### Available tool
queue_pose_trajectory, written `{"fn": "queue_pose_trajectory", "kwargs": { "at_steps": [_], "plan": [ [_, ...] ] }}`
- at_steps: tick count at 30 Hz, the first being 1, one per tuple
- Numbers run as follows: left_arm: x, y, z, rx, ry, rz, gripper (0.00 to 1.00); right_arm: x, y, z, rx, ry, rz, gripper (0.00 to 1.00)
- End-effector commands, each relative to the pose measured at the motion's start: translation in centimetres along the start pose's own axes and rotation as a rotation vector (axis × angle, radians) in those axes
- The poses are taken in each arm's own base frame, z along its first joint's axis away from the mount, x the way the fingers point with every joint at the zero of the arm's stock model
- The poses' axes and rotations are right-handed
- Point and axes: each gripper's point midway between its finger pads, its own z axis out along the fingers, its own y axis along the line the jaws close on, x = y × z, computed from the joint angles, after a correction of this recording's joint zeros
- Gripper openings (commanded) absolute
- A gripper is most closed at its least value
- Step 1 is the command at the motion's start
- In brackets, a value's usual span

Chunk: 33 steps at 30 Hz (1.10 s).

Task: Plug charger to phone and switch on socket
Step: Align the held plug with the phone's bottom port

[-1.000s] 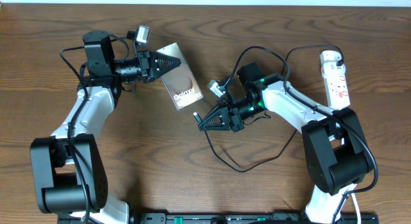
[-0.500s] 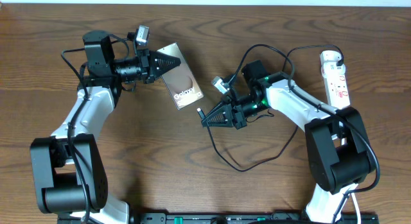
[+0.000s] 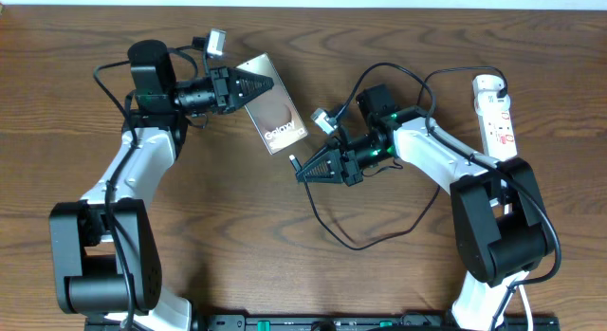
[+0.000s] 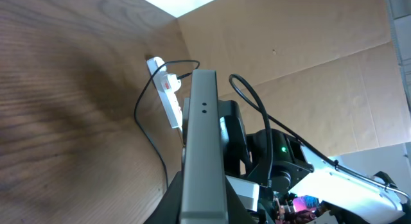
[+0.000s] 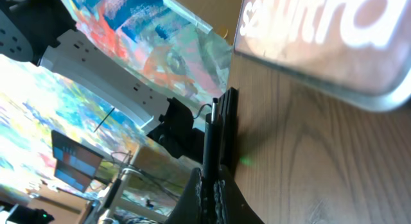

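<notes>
Our right gripper (image 3: 302,172) pinches the plug tip (image 3: 295,164) of the long thin black charger cable, aimed at the slim glossy brown phone (image 3: 277,122) beyond. Our left gripper (image 3: 258,86) clamps the phone's far corner, likely steadying it for plugging; the narrow white socket strip (image 3: 497,113) lies far right.

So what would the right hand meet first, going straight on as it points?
Likely the left arm: the right hand, shut on the charger, aims just past the phone's lower end; height is unclear.
</notes>
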Motion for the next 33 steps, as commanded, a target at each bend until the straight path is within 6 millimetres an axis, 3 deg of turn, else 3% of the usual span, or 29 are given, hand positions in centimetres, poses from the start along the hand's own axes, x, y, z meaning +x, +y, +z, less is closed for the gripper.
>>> {"fn": "queue_pose_trajectory", "kwargs": {
  "at_steps": [1,15,20,25,33],
  "plan": [
    [-0.5,-0.4,-0.1,0.003,-0.008,0.016,0.07,-0.7,0.4,-0.1,-0.024,-0.017,-0.012,0.01],
    [-2.4,0.4,-3.6,-0.022,-0.085,0.022,0.07,-2.3,-0.5,-0.1,-0.023,-0.019,-0.070,0.01],
    [-3.0,0.7,-5.2,-0.028,-0.113,0.030,0.07,-2.0,-2.3,0.1,-0.026,-0.016,0.007,0.01],
    [-3.7,0.8,-6.6,-0.035,-0.142,0.047,0.08,-1.7,-3.4,1.4,-0.045,0.011,0.053,0.01],
    [-4.2,0.2,-9.7,-0.014,-0.159,0.116,0.07,-2.4,-2.2,4.4,-0.093,0.064,-0.046,0.01]
  ]
}}
